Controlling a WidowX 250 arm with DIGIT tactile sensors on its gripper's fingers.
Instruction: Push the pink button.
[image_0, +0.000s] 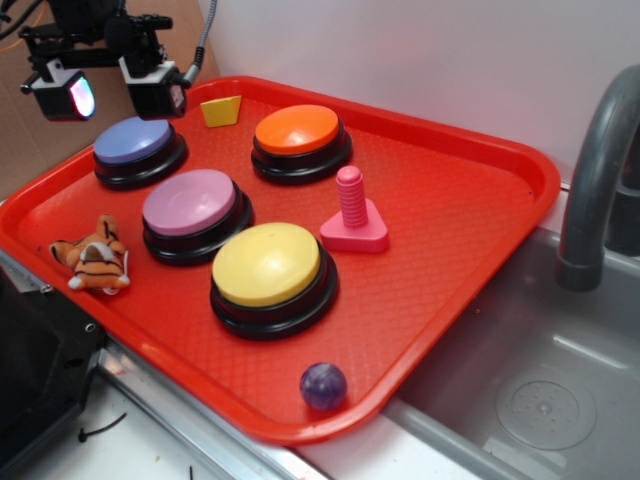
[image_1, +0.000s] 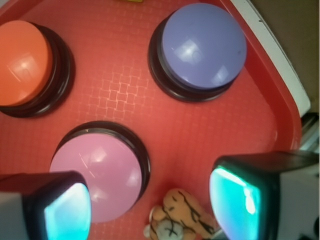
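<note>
Exterior view: the gripper hangs above the far left corner of the red tray, its two pads spread wide apart and holding nothing. It sits over the bluish-purple button, clear of it. The pink button rests on the tray just in front of that one, flanked by a toy tiger to its left and the yellow button toward the camera. An orange button, a pink ridged peg, a yellow block and a purple ball share the tray.

Wrist view: the pink button lies low in the frame, partly behind the left-hand pad, while the other pad stands beside the tiger. The gap between the pads falls just to the button's side, not over its dome.

The button looks rigid and smooth-topped on a broad black base, likely stable under load; it wants no grasp, only a downward press near the dome's centre, where a fingertip is least likely to slide off.
</note>
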